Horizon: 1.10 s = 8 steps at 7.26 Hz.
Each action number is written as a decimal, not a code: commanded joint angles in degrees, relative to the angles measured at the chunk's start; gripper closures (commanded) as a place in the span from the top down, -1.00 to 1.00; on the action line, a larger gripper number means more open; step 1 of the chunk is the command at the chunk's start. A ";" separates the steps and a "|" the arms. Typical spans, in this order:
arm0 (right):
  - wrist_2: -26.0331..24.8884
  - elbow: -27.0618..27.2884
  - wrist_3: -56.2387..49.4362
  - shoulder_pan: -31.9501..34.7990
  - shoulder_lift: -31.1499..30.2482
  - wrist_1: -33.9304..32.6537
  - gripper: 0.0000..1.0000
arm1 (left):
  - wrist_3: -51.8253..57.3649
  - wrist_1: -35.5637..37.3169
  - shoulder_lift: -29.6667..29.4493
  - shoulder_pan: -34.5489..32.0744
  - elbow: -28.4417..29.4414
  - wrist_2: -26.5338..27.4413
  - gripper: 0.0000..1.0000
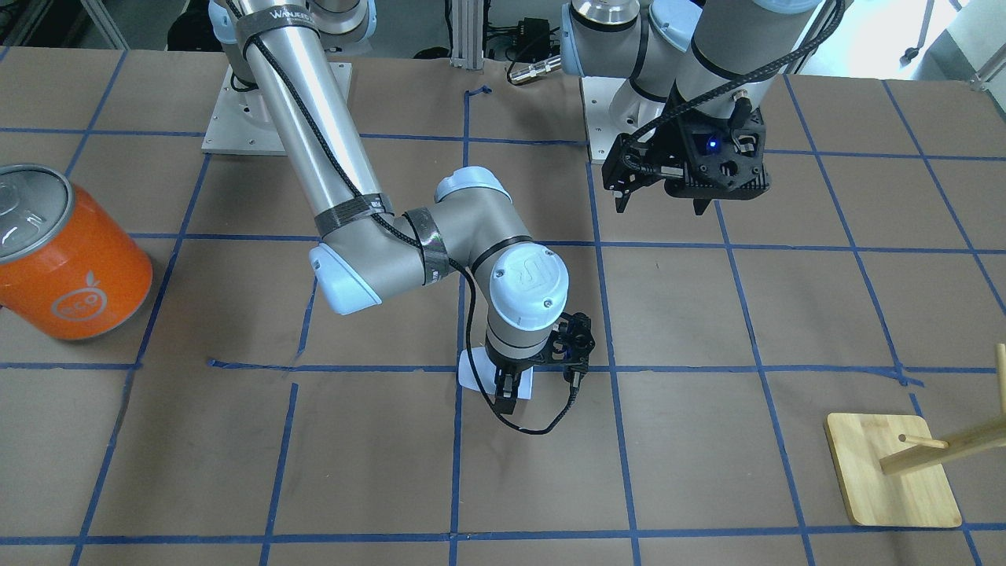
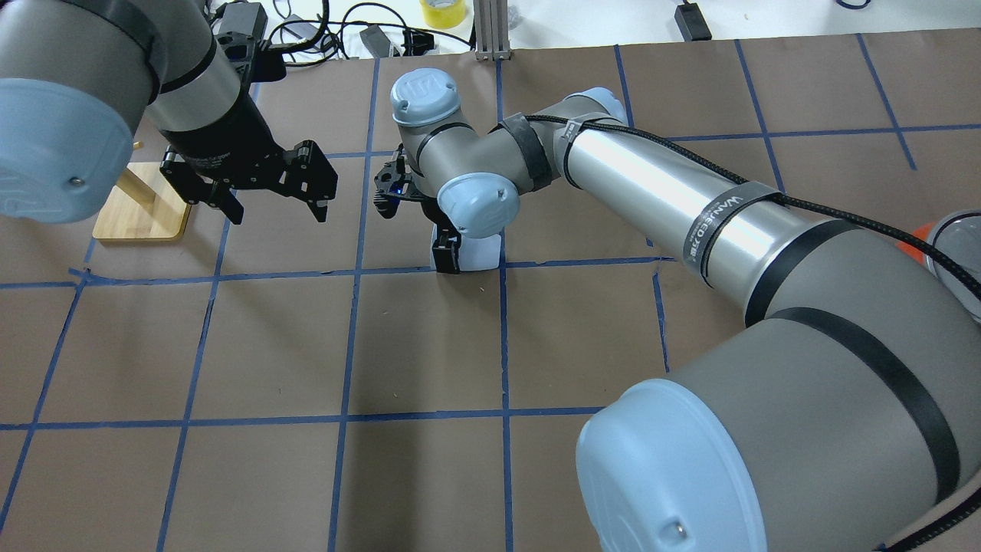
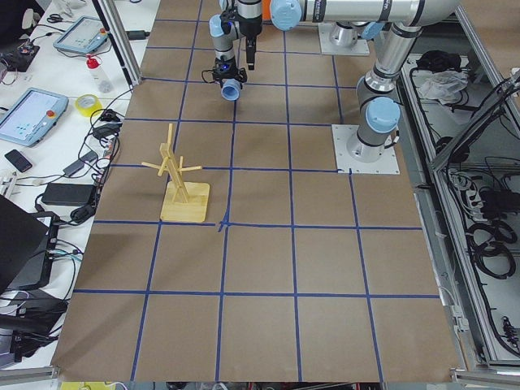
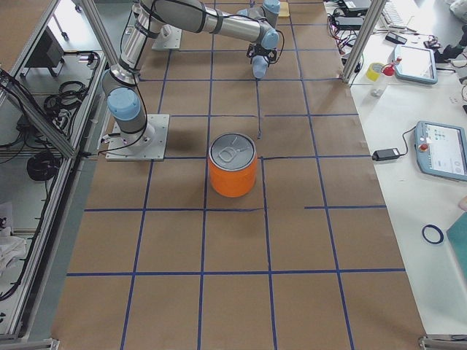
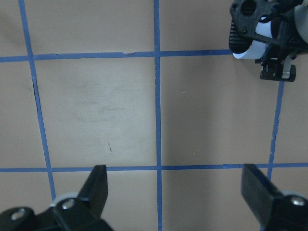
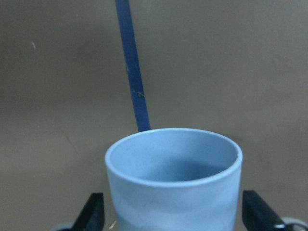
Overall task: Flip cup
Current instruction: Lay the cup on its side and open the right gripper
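The cup (image 6: pixel 173 192), a small pale blue tumbler, sits between the two fingers of my right gripper (image 2: pixel 460 257). In the right wrist view the fingers (image 6: pixel 95 211) press against its sides, and its mouth faces up toward the camera. The cup shows as a white patch on a blue tape line in the front view (image 1: pixel 477 374) and the overhead view (image 2: pixel 483 253). I cannot tell whether it touches the table. My left gripper (image 2: pixel 272 203) is open and empty, hovering to the cup's left in the overhead view.
A large orange can (image 1: pixel 71 259) with a silver top stands on the robot's right side of the table. A wooden peg rack (image 1: pixel 888 472) stands on the robot's left side, close to the left gripper. Blue tape lines grid the brown table.
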 commanded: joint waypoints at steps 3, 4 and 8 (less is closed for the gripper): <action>-2.59 -0.74 2.49 -4.58 -6.82 0.60 1.00 | -0.09 0.26 -0.09 0.09 0.00 -0.01 1.00; -2.50 -0.74 3.55 -7.39 -10.50 4.35 1.00 | -0.18 0.35 -0.35 0.35 0.08 -0.27 1.00; -4.24 -0.30 10.58 -22.14 -24.22 16.76 1.00 | 1.49 4.48 -5.69 1.93 0.08 -0.54 1.00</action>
